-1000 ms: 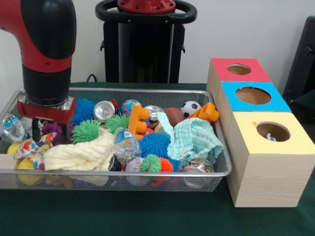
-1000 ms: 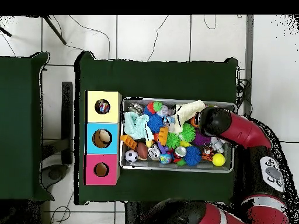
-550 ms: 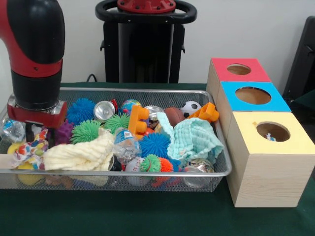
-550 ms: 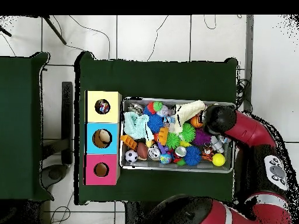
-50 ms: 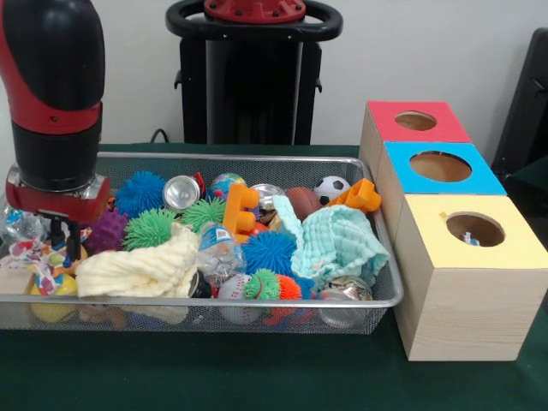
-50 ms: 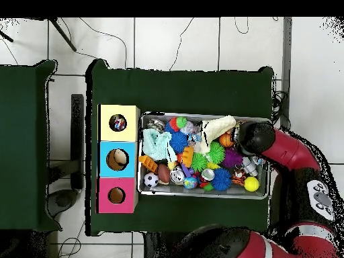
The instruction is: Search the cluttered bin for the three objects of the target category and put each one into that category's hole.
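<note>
The wire bin is located on the green table, with three boxes just beside it at 3 o'clock in the front view: the red box, the blue box and the yellow box, each with a round hole in its top. The arm is positioned over the bin at 9 o'clock, and the gripper is lowered among the clutter there; whether its fingers are apart or together cannot be determined. A purple spiky ball is seen just beside the gripper, and a cream cloth lies near it at 4 o'clock. A mint cloth is draped at the opposite end, with a soccer ball and an orange block nearby. In the overhead view the arm covers the bin at 3 o'clock.
</note>
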Controlling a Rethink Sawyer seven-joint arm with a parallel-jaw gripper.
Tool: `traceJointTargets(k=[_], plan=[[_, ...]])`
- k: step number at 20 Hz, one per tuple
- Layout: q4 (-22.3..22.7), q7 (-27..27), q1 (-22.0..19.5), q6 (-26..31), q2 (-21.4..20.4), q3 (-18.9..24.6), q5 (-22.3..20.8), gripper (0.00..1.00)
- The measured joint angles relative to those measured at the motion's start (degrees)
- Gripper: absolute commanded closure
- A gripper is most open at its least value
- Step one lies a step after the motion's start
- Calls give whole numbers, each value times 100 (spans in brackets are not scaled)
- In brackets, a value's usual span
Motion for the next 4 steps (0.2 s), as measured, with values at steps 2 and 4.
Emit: traceJointTargets(k=[2,4], plan=[[0,0,-16,-1,0,3,0,100],[0,0,-34,-1,0,7,0,100]])
